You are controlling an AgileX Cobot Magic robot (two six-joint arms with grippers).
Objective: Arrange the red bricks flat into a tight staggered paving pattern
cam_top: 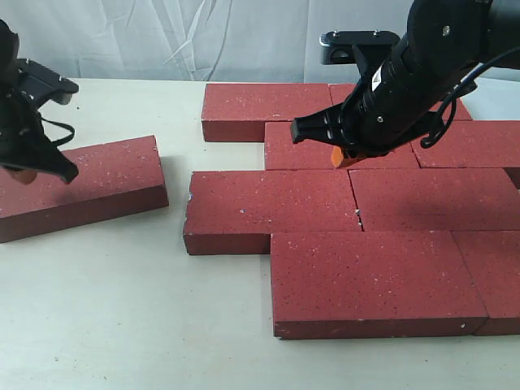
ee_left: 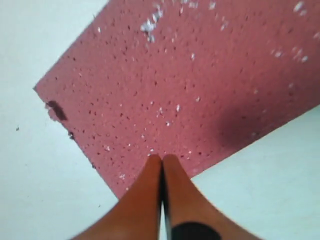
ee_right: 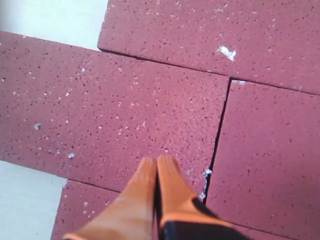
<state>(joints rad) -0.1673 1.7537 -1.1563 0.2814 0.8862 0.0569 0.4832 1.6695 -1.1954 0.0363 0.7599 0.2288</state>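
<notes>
Left gripper (ee_left: 161, 160) and right gripper (ee_right: 157, 161) show jaws pressed together, empty; left should slide the stray brick (cam_top: 81, 187) squarely, flush against the laid bricks (cam_top: 357, 211).

pale tabletop (cam_top: 122, 309), wrinkled white cloth backdrop (cam_top: 162, 36) behind it

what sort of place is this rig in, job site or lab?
Most likely an indoor lab bench, not a job site: the red bricks lie on a pale tabletop, a creased white sheet hangs behind, and the robot's left claw and right claw hang over them.
</notes>
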